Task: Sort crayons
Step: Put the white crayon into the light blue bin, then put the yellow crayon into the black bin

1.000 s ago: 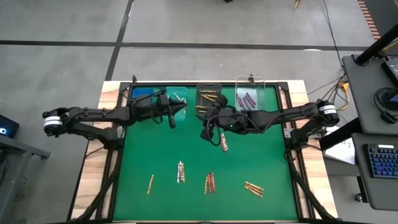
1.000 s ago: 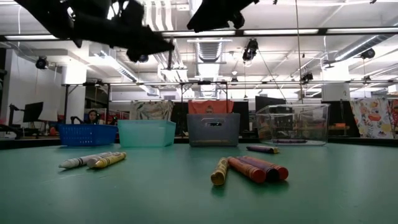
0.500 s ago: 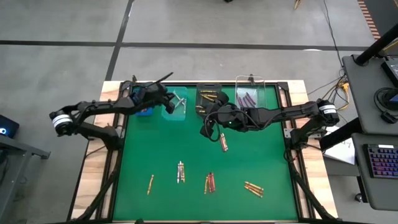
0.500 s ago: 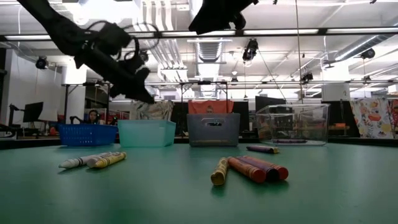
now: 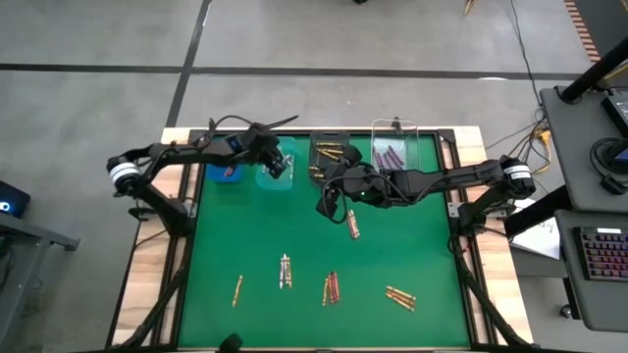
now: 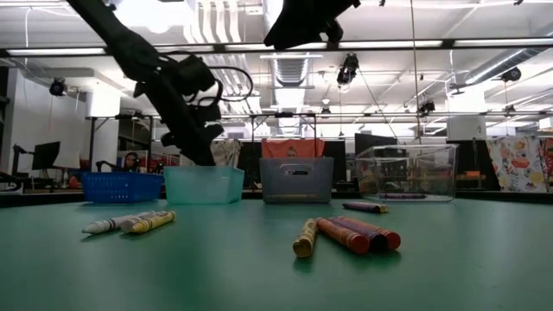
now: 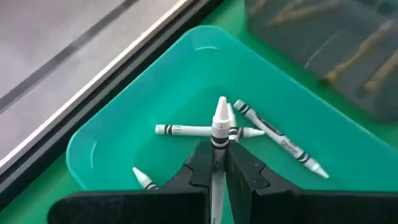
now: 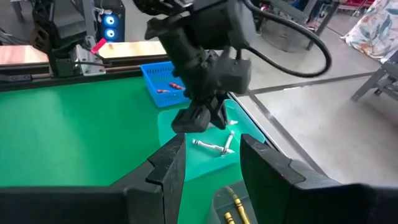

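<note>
A silver-grey crayon (image 7: 220,121) sits clamped in the left gripper (image 7: 216,163), lower half hidden between the fingers, tip poised over the teal bin (image 7: 124,130) where more silver crayons (image 7: 273,137) lie. The right gripper (image 8: 208,155) hangs mid-table, jaws partly open, empty. Loose crayons (image 5: 331,287) dot the green mat (image 5: 412,255) near the front edge, open mat around them.

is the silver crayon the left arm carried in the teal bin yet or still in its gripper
Still gripped. The left gripper is shut on the silver crayon, poised over the teal bin, where other silver crayons already lie.
</note>
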Motion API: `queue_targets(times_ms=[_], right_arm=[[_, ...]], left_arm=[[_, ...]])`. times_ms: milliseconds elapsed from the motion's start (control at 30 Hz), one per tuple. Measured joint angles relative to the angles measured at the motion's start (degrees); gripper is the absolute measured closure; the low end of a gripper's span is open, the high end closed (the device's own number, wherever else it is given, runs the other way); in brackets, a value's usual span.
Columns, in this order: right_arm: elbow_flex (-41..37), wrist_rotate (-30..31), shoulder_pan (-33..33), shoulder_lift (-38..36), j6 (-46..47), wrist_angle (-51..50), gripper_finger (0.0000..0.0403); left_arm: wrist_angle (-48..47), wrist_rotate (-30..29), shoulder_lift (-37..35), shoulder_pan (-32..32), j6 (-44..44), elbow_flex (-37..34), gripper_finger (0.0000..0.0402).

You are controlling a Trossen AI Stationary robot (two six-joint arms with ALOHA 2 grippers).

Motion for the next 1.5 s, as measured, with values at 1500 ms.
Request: queue_targets(times_ms=[1500], right_arm=[[-0.02,-15.94,0.02,0.0,27.29,-9.42,0.0274]], left_arm=[[3.84,3.13,-17.11,-9.6,2.82,-1.95,0.0342]])
